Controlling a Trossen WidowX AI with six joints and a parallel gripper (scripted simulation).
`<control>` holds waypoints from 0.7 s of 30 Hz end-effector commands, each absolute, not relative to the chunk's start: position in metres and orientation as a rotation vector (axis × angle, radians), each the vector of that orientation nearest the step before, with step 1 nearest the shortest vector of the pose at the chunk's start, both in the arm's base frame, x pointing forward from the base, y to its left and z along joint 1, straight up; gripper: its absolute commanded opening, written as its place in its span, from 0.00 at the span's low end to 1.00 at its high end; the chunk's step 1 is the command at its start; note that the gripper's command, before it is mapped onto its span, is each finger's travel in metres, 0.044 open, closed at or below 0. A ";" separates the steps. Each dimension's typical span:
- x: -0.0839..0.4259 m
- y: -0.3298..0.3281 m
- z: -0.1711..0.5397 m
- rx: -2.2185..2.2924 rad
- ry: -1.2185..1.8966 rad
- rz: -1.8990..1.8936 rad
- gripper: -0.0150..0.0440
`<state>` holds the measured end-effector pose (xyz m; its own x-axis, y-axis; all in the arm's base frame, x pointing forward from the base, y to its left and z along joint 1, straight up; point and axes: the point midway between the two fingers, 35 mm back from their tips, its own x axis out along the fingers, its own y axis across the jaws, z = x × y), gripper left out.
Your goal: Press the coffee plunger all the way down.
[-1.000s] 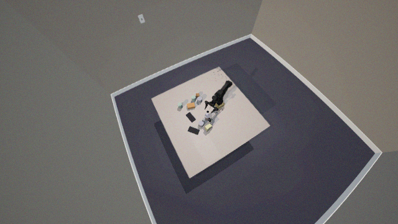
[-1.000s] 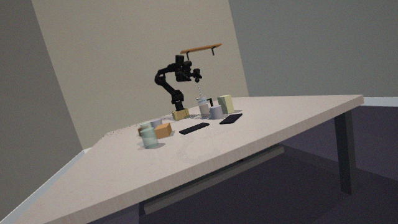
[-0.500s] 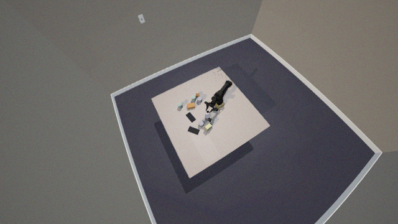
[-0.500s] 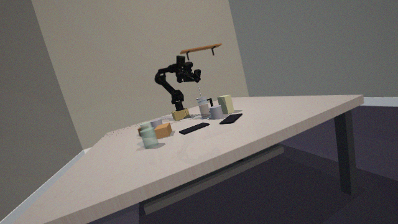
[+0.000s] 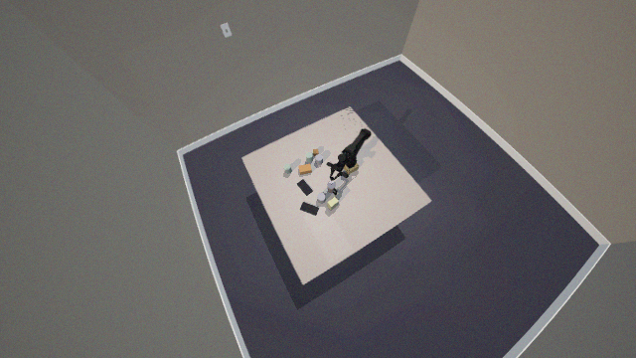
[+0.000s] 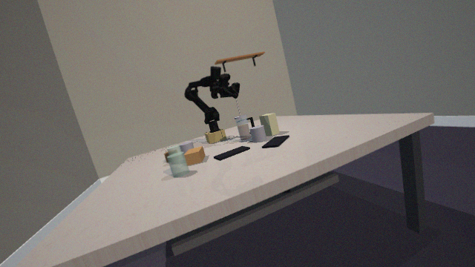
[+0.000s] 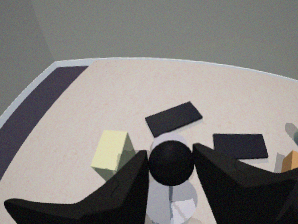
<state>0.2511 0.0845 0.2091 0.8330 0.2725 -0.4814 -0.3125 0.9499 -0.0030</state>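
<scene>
The coffee press [image 5: 331,186] [image 6: 243,130] [image 7: 172,204] stands upright on the table, a clear cylinder with a pale lower part and a black handle [image 6: 251,122] on its side. Its thin plunger rod [image 6: 238,107] stands far up out of the lid. The round black knob [image 7: 171,163] tops the rod. My gripper [image 6: 236,94] [image 7: 169,153] is shut on the knob, one finger on each side in the wrist view. In the exterior view the fingers hide the knob. They are high above the lid.
A lavender cup [image 5: 321,197] [image 6: 257,134] stands close beside the press, with a pale yellow box [image 5: 333,203] [image 6: 272,124] [image 7: 111,149] nearby. Two flat black slabs [image 6: 231,153] [image 7: 174,118] lie in front. An orange block [image 6: 195,156] and green cylinders [image 6: 179,165] stand farther off.
</scene>
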 end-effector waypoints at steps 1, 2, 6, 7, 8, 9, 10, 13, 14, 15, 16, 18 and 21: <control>0.252 0.085 0.204 -0.086 0.498 0.312 0.45; 0.252 0.085 0.202 -0.086 0.498 0.312 0.45; 0.254 0.085 0.196 -0.086 0.498 0.312 0.45; 0.254 0.085 0.194 -0.086 0.498 0.312 0.45; 0.254 0.086 0.193 -0.086 0.498 0.312 0.45; 0.255 0.086 0.191 -0.086 0.498 0.312 0.45; 0.255 0.086 0.189 -0.086 0.498 0.312 0.45; 0.256 0.086 0.185 -0.086 0.498 0.312 0.45; 0.256 0.086 0.183 -0.086 0.498 0.312 0.45; 0.257 0.086 0.181 -0.086 0.498 0.312 0.45; 0.257 0.086 0.180 -0.086 0.498 0.312 0.45; 0.257 0.086 0.176 -0.086 0.498 0.312 0.45; 0.258 0.087 0.172 -0.086 0.498 0.312 0.45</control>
